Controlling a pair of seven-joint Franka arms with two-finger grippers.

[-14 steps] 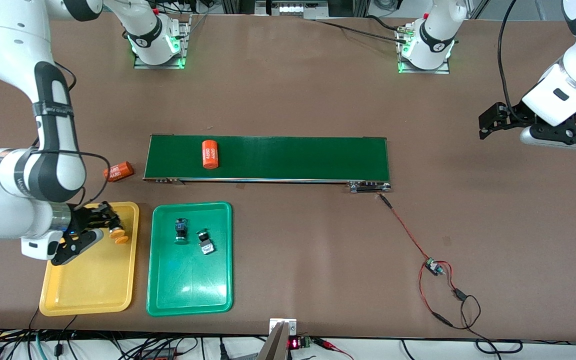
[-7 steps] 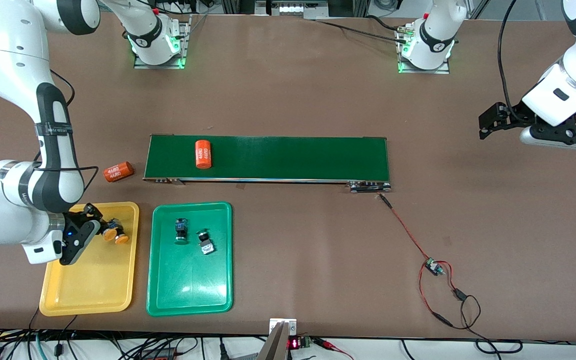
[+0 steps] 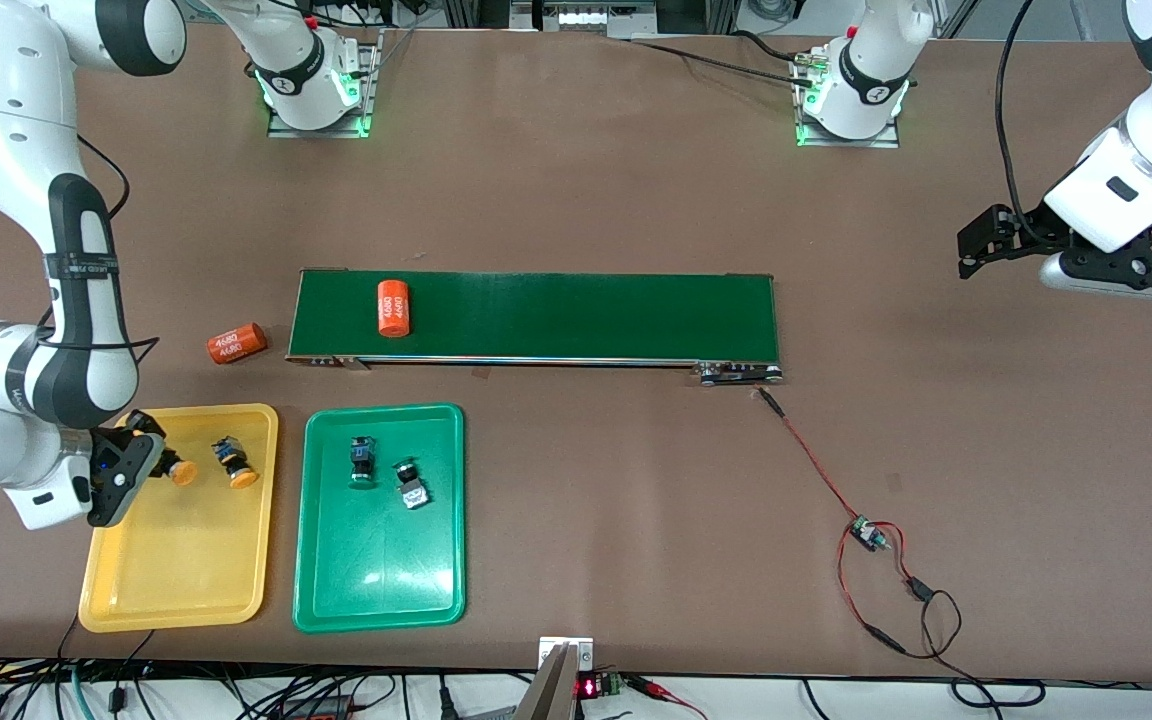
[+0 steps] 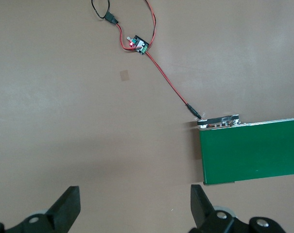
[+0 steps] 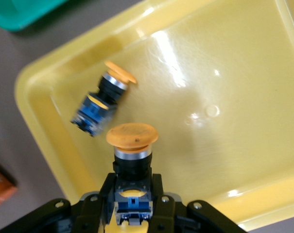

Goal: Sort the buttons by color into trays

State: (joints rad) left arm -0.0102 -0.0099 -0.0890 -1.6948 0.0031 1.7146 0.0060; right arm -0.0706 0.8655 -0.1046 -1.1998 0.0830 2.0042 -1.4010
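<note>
Carrying a second orange-capped push-button switch (image 5: 131, 160) clenched in its jaws, the right gripper (image 3: 131, 462) has shifted across the shallow yellow plastic tray (image 3: 176, 560), away from the orange-capped button lying there (image 3: 234, 464); release seems next. The left gripper (image 3: 986, 245) waits, jaws spread.

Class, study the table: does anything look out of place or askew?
Yes. One orange cylinder lies on the bare table, just off the right arm's end of the green belt, while its twin rides on the belt. The green buttons in the green tray lie tipped on their sides.
</note>
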